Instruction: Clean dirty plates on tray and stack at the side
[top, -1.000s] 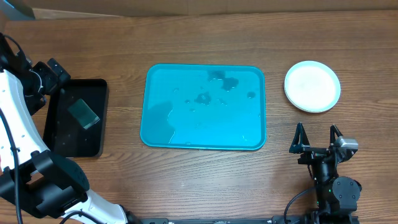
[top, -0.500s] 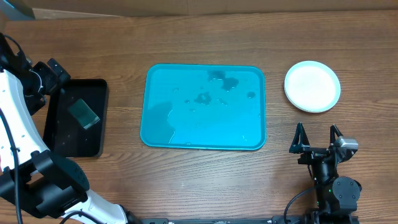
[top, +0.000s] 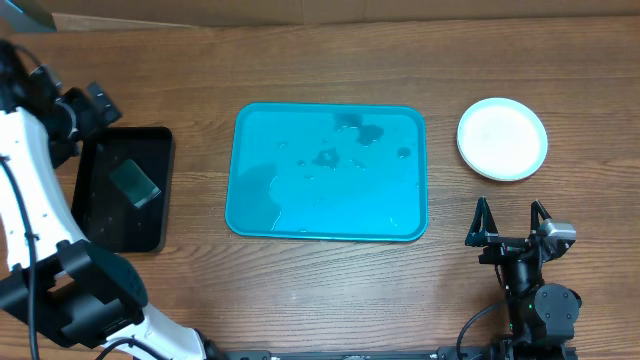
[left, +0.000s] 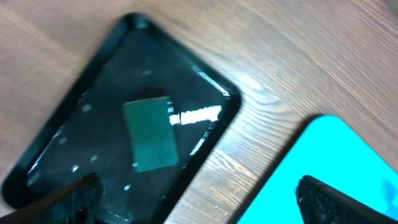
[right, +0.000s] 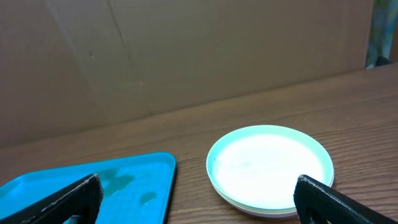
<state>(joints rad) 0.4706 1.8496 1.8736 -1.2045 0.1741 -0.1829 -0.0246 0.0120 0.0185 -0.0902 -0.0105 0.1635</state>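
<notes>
A blue tray lies at the table's middle, wet with dark smears, with no plate on it; it also shows in the right wrist view and the left wrist view. A stack of white plates sits to its right, seen in the right wrist view too. A green sponge lies in a black tray, also in the left wrist view. My left gripper is open and empty above the black tray's edge. My right gripper is open and empty near the front right.
A brown cardboard wall stands behind the table's far edge. Bare wooden tabletop lies in front of the blue tray and between the two trays.
My left arm has shifted a little away from the black tray, toward the table's far edge. The right arm, trays, plates and sponge have not moved.
</notes>
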